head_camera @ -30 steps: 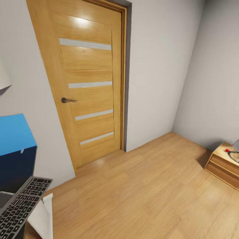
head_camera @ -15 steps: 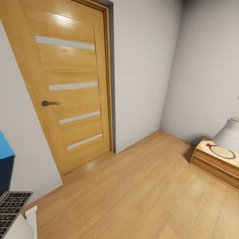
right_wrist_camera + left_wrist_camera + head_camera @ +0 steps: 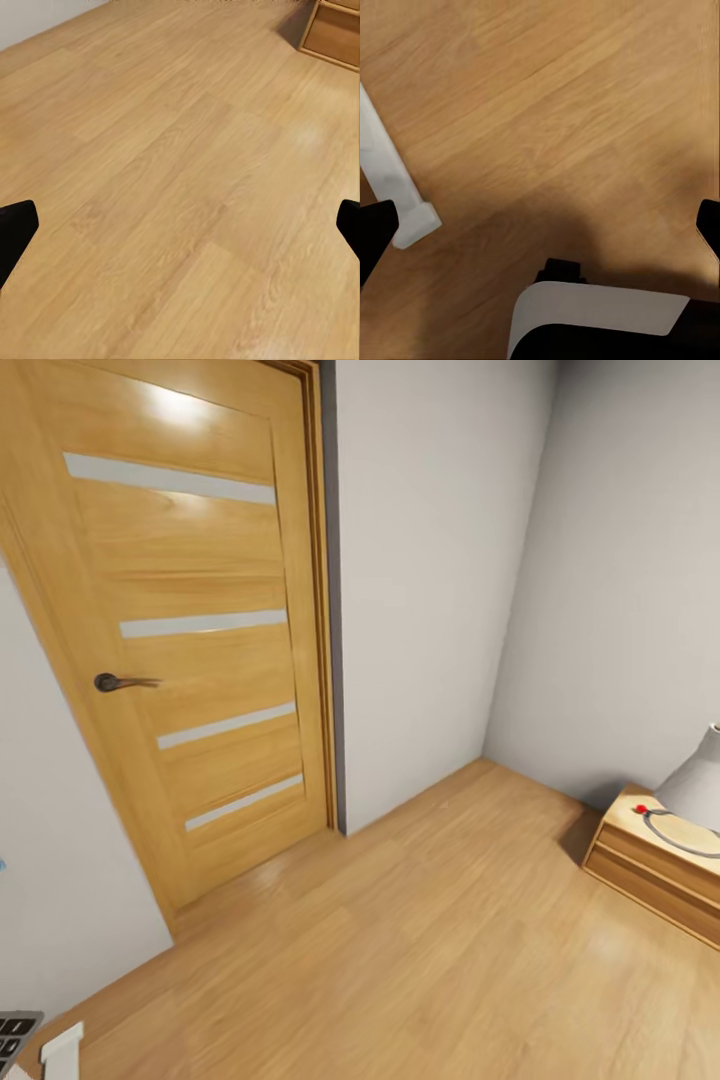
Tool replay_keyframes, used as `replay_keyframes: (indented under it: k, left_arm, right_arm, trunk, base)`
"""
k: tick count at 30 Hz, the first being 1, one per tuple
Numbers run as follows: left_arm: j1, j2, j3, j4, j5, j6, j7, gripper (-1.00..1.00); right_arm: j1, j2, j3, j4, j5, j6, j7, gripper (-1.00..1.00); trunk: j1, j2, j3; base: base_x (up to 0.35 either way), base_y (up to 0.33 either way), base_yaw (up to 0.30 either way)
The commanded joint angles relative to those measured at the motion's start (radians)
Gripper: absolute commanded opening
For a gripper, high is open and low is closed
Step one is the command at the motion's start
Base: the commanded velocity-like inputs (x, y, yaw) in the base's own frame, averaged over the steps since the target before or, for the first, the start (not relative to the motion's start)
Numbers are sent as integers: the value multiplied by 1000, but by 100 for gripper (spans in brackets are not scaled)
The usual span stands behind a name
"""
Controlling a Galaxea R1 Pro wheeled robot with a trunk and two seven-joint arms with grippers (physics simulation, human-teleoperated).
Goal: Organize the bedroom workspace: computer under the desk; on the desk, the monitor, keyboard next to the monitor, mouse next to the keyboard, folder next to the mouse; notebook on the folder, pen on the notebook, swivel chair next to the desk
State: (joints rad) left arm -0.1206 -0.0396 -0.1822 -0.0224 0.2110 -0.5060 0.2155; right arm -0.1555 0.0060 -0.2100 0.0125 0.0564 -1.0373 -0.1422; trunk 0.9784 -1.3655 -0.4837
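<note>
A corner of the keyboard (image 3: 14,1031), silver frame with dark keys, pokes in at the bottom left edge of the head view. Beside it stands a white metal leg of the desk (image 3: 62,1052), which the left wrist view also catches as a white desk leg (image 3: 391,189) on the wood floor. My left gripper (image 3: 540,229) hangs open over bare floor, its dark fingertips (image 3: 373,234) far apart with nothing between them. Over floorboards too, my right gripper (image 3: 180,229) is open and empty.
A wooden door (image 3: 190,630) with a dark handle (image 3: 112,682) is shut in the grey wall ahead. A low light-wood shelf unit (image 3: 655,860) with a pale lamp-like object stands at the right wall, also in the right wrist view (image 3: 334,34). Light wood floor (image 3: 430,950) lies between.
The whole head view has swung right: the door, keyboard and blue folder slid toward the picture's left, the folder leaving it, and the shelf unit came further in.
</note>
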Motion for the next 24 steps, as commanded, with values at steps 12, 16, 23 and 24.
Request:
replay_keyframes:
  k: [12,16,23,24]
  left_arm:
    - [-1,2,-7,1,8,16,5,100]
    - [-1,2,-5,0,8,39,5,100]
    - [-1,4,-2,-1,9,67,4,100]
    - [-1,4,-1,-1,9,70,4,100]
  right_arm:
    - [-1,0,-2,1,24,-3,-7,100]
    - [-1,-1,-2,1,25,-2,-7,100]
    - [-1,-1,-3,1,24,-2,-8,100]
    - [-1,-1,-4,1,23,-2,-9,100]
  trunk:
    - [1,0,-1]
    - [1,0,-1]
    - [1,0,-1]
    - [1,0,-1]
  base:
    - [328,0,0]
    - [328,0,0]
    - [328,0,0]
    - [328,0,0]
